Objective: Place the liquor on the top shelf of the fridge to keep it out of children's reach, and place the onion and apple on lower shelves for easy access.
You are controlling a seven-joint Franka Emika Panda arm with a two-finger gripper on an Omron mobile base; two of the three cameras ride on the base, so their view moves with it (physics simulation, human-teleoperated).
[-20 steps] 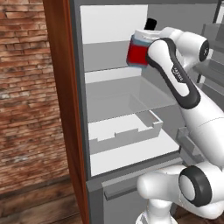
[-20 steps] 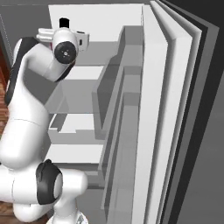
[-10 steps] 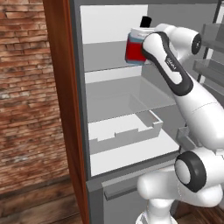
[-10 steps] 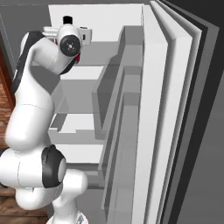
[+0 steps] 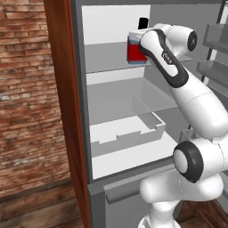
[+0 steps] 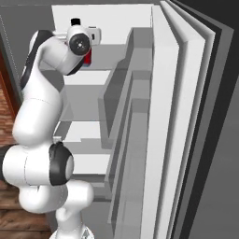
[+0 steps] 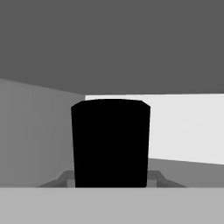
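- Up high, my fingers are pinching the liquor; they sit behind my wrist in the left base view, so the contact itself is hidden there.
- From the left base view, the bottle's red body and pale blue shoulder show just left of my forearm, with the black cap rising above them.
- It stands upright over the top shelf of the fridge, at the level of that grey board. Whether its base touches the board I cannot tell.
- From the right base view, the liquor appears as a sliver of red behind my wrist, and its cap pokes up above my arm against the white back wall.
- Along my hand, the black cap stands close and upright in the middle of the view, with the fridge's grey side wall to one side and the bright back wall beyond.
- Below the top shelf, the lower shelves are in plain sight, and a white drawer front with a notched upper edge sits beneath them.
- Left of the fridge stand a reddish wooden panel and a brick wall.
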